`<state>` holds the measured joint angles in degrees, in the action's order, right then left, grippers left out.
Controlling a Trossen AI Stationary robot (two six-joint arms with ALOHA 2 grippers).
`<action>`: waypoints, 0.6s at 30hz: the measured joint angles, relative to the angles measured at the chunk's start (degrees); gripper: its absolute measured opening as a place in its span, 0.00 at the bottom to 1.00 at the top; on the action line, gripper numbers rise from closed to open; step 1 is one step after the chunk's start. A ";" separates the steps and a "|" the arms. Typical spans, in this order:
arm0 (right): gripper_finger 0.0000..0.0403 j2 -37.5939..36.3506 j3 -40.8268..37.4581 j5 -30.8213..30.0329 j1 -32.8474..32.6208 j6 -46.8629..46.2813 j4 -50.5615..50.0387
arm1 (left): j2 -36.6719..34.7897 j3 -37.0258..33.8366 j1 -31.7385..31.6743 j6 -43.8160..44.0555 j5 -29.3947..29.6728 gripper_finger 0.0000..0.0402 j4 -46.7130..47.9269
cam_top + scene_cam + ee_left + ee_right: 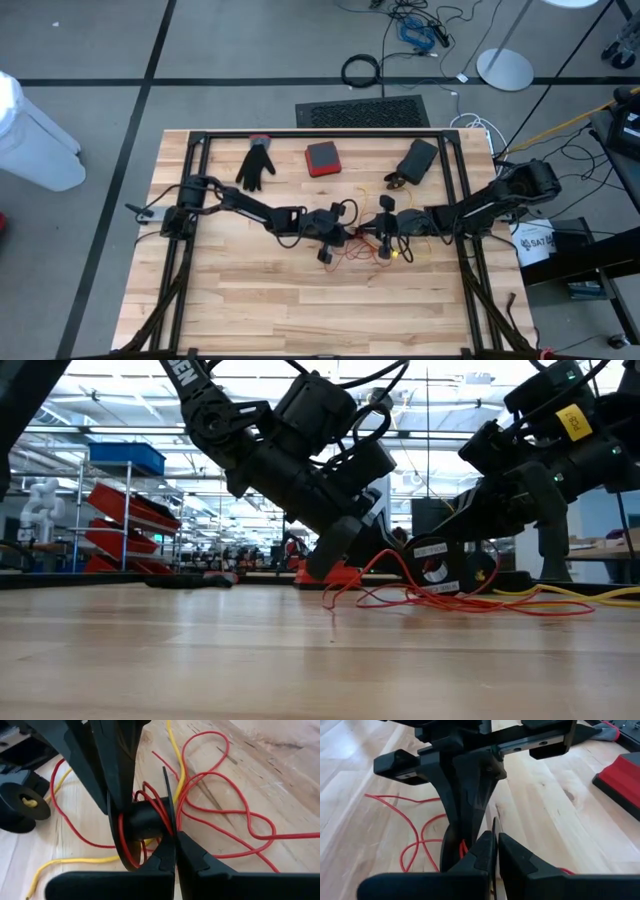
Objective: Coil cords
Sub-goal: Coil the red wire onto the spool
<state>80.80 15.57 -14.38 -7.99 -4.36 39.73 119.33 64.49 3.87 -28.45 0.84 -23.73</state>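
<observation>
A small black spool (145,820) with red cord (235,815) wound on its hub sits at the table's middle, between my two grippers. My left gripper (175,847) comes from the left and my right gripper (495,847) from the right; both are shut on the spool. The rest of the red cord lies in loose loops (365,250) on the wood, tangled with a yellow cord (177,765). A second black spool (22,807) lies beside them with yellow cord through its hole. My left gripper pinches the thin rim of one spool flange (169,805) between its two fingers, slanting down from the table's left. The red turns on the hub lie right beside the fingertips. Whether the spool rests on the table cannot be seen. My right gripper pinches a thin black flange edge (495,826) between its two fingers, slanting down from the table's right. My left gripper's fingers (465,805) stand just beyond it on the spool's other flange (451,845).
A black glove (257,165), a red box (322,158) and a black case (417,160) lie along the far side. The wood toward the near edge (320,320) is bare. Red and yellow loops (450,600) trail toward the right.
</observation>
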 joint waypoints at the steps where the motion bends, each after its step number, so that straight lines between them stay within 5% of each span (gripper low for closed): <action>1: 0.04 0.10 0.02 0.05 0.00 -0.10 -0.01 | 0.00 0.00 0.21 -0.47 0.45 0.00 0.00; 18: 0.04 3.75 0.07 3.65 0.19 -0.34 5.62 | -1.27 -0.13 2.37 -4.00 4.16 0.00 0.59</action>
<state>84.55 15.64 -10.73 -7.80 -4.70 45.35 118.05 64.36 6.24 -32.44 4.99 -23.14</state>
